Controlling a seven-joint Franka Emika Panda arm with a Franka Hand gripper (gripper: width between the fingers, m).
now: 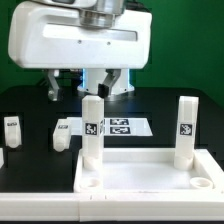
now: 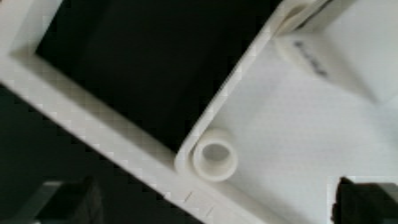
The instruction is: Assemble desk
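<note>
The desk's white rimmed panel [image 1: 145, 176] lies flat at the front of the black table, with round holes in its near corners [image 1: 90, 184]. Two square tagged legs stand upright at its far corners, one [image 1: 92, 128] on the exterior view's left and one [image 1: 186, 128] on its right. My gripper [image 1: 100, 86] hangs open above and in front of the left-hand leg, holding nothing. In the wrist view the panel [image 2: 302, 130] fills the right part of the frame with one corner hole [image 2: 215, 155], and the gripper [image 2: 214, 200] has its dark fingertips [image 2: 365, 197] wide apart on either side of it.
Two loose white tagged legs lie on the table at the exterior view's left, one [image 1: 65, 133] close to the panel and one [image 1: 12, 127] farther out. The marker board [image 1: 122, 127] lies flat behind the panel, between the upright legs.
</note>
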